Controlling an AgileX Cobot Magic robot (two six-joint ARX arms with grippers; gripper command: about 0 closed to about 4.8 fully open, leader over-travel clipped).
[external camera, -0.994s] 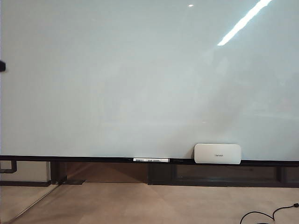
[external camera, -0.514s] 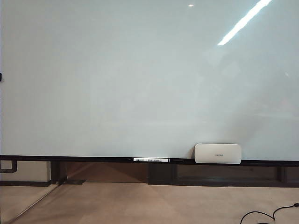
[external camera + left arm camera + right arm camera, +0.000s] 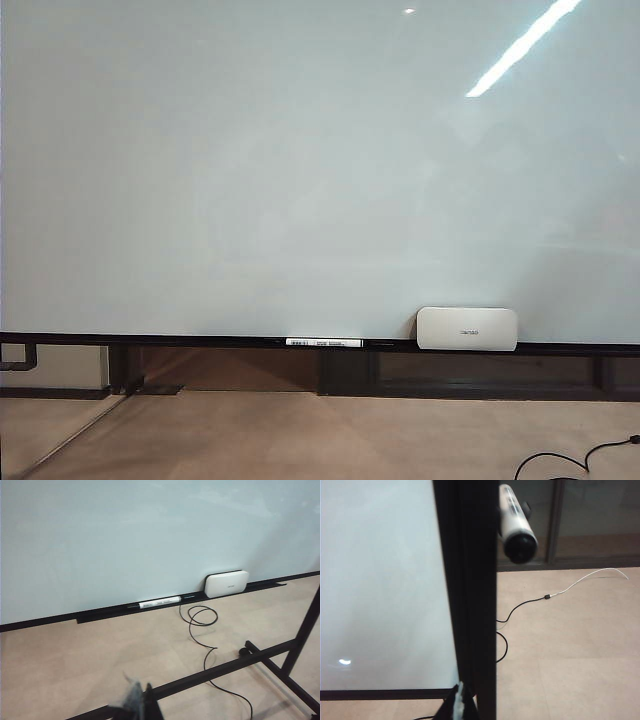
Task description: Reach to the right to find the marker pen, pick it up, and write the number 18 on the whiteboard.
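The whiteboard (image 3: 300,170) fills the exterior view, unmarked, with a white eraser (image 3: 466,328) and a white labelled marker (image 3: 323,343) on its black bottom rail (image 3: 200,340). Right gripper (image 3: 457,702) beside the board's dark side frame, fingers closed, empty; a white pen barrel (image 3: 516,522) projects nearby. Left gripper (image 3: 137,702) low over the floor, fingers closed, empty.

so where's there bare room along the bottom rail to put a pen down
The rail of the whiteboard is bare from its left end up to the white labelled marker, and again right of the eraser. Only a narrow gap lies between marker and eraser. Neither gripper shows clearly in any view.
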